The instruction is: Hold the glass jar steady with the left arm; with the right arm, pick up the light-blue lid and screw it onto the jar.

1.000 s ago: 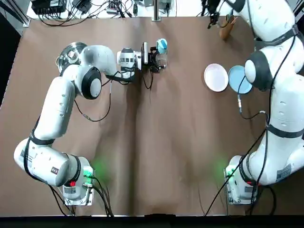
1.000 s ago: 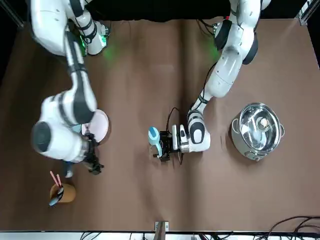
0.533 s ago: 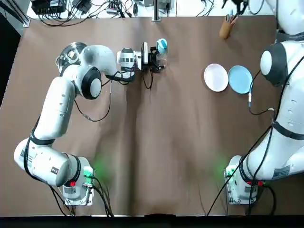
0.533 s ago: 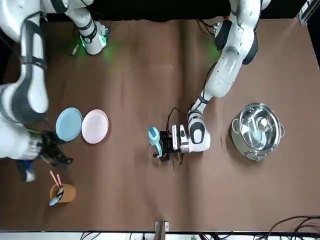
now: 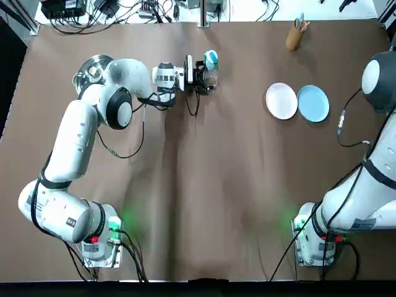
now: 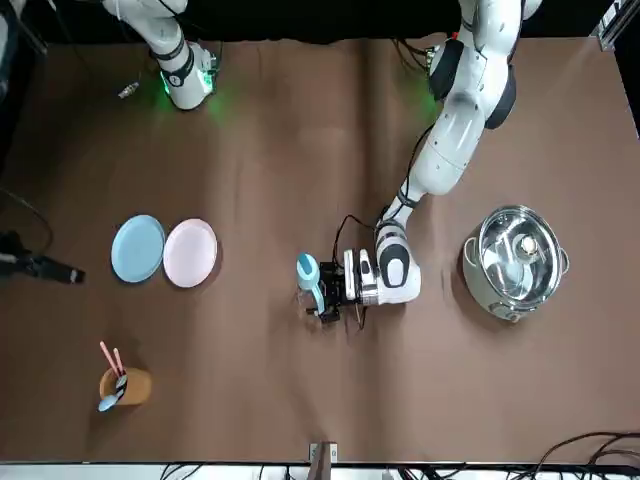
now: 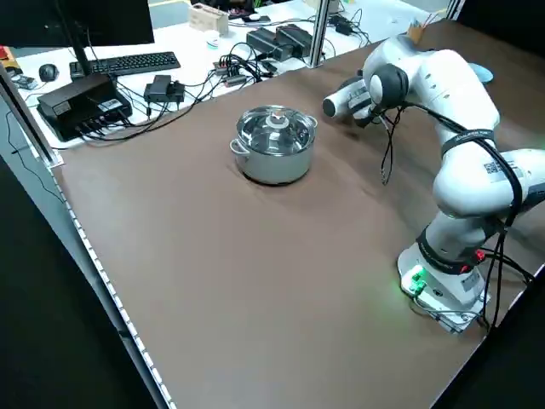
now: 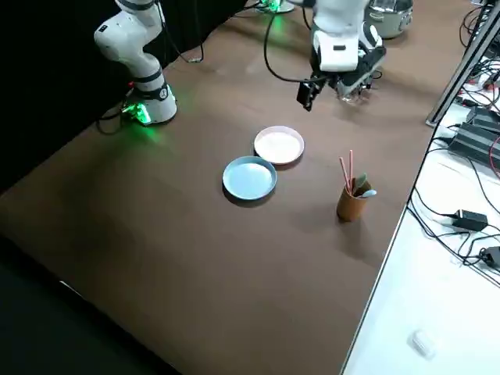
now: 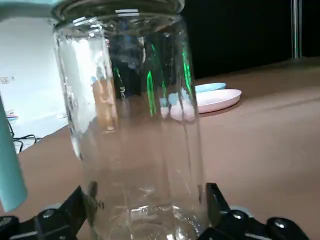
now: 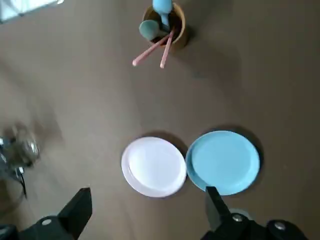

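The glass jar [image 5: 210, 78] stands upright near the table's far edge, left of centre. The light-blue lid [image 5: 211, 59] sits on top of it, as the front view's lid [image 6: 307, 268] also shows. My left gripper [image 5: 205, 79] comes in level from the left and is shut on the jar's lower body [image 9: 142, 150], one finger on each side. My right gripper [image 10: 147, 220] hangs open and empty, high up to the right of the plates. In the front view, the right gripper [image 6: 60, 270] is at the picture's left edge, far from the jar.
A steel pot with its lid [image 5: 93, 68] stands behind the left arm's elbow. A white plate [image 5: 281, 101] and a light-blue plate [image 5: 313, 103] lie side by side on the right. A brown cup with utensils [image 5: 294, 36] stands at the far right corner.
The right arm has swung away from above the plates toward the robot's right, and its gripper has left the top view. The left arm, jar and lid have not moved.
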{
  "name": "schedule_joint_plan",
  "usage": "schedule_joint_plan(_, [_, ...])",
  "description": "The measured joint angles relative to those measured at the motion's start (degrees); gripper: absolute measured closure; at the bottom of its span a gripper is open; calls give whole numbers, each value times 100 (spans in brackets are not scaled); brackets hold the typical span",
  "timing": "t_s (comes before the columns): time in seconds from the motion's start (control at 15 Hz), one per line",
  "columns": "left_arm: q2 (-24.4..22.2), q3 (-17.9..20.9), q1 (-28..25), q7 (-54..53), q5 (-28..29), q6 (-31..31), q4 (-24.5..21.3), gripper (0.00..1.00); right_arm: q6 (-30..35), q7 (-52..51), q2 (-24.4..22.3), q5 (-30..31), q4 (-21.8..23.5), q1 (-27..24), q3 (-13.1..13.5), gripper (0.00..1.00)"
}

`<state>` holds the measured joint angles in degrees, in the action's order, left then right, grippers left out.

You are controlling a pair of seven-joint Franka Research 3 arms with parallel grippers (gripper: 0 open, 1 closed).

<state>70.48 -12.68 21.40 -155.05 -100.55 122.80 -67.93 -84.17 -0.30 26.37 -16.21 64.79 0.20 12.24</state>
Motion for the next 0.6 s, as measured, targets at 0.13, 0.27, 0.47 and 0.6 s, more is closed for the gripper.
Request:
schedule_joint_plan(0.13, [0,0,0,0,0,0,0,4,238,-380,-121,58,0,-12,-4,0])
schedule_joint_plan(0.27, [0,0,1,-13,1,-1,0,4,322,-564,-204,104,1,-9,-19,0])
schedule_joint_plan(0.47, [0,0,0,-21,3,-4,0,4,328,-806,-252,144,0,-9,-20,0])
schedule_joint_plan(0.6, [0,1,1,-22,3,-4,0,4,330,-1047,-331,189,12,-11,-16,0])
